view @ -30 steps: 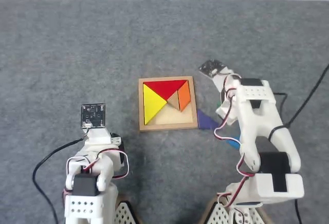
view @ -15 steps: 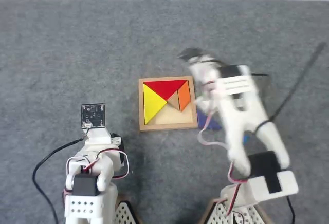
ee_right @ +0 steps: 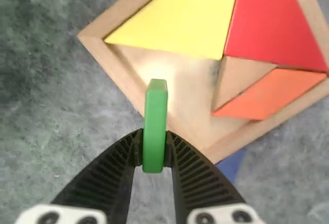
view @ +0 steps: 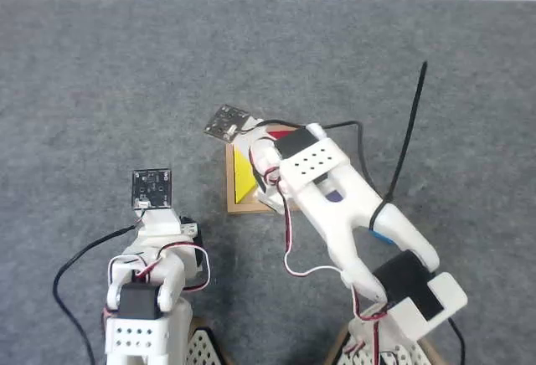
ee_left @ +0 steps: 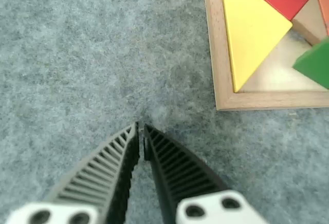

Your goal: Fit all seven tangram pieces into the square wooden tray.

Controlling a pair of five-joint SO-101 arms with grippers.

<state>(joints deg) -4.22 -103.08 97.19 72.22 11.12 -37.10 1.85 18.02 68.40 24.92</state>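
The grey carpeted tabletop (view: 100, 72) carries everything in the workspace. In the high view I see the right arm (view: 352, 206) stretched diagonally across it, and its forward links cover most of the square wooden tray (view: 229, 189). The left arm (view: 155, 273) stands folded on its own side, well apart from the tray.

The left tool (ee_left: 141, 127) hangs over bare carpet near the tray's outer rim (ee_left: 213, 54). Its jaws are drawn together to a hairline gap and grip nothing.

The tray lies flat on the tabletop. The following pieces are seated in it:

- The large yellow triangle (ee_right: 185, 16) lies along one wall.
- The large red triangle (ee_right: 267, 23) lies edge to edge with the yellow one.
- The orange parallelogram (ee_right: 267, 98) lies against a wall, with one end at the red triangle.
- The small natural-wood triangle (ee_right: 241, 77) touches the red triangle and the orange piece.

The remaining tray floor is bare wood.

The right tool (ee_right: 154, 136) is clamped on the flat green piece (ee_right: 155, 126), with both jaws pressed against its broad faces. The piece stands on edge above the bare floor just inside the tray rim (ee_right: 110, 62), near the yellow triangle. I cannot tell whether it touches the floor. The left wrist view shows a corner of this green piece (ee_left: 314, 62) over the same bare area.

A blue-violet flat piece (ee_right: 231, 165) lies on the carpet just outside the tray wall nearest the orange parallelogram.
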